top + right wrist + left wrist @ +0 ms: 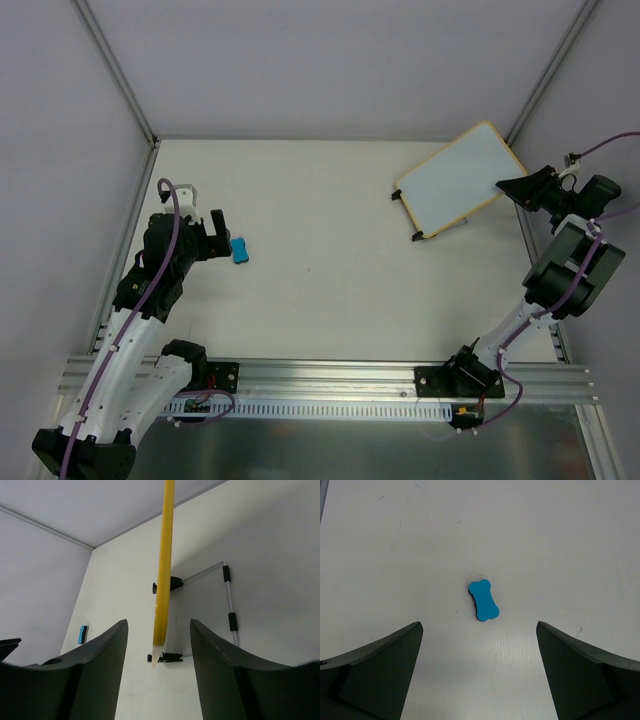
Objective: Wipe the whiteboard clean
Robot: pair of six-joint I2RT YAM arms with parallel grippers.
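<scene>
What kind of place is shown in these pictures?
Probably a robot test cell in a lab: a white table enclosed by plain grey panels, with a left arm and right arm bolted to an aluminium rail.

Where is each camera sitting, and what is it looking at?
Top external: up high behind the arms, looking down at the table; both arms, left hand and right hand show.
Left wrist: on the left arm, looking down at the blue eraser; its two dark fingers show.
Right wrist: on the right arm, looking along the whiteboard's yellow edge; its fingers show either side.
Shared: the blue eraser is in all three.
</scene>
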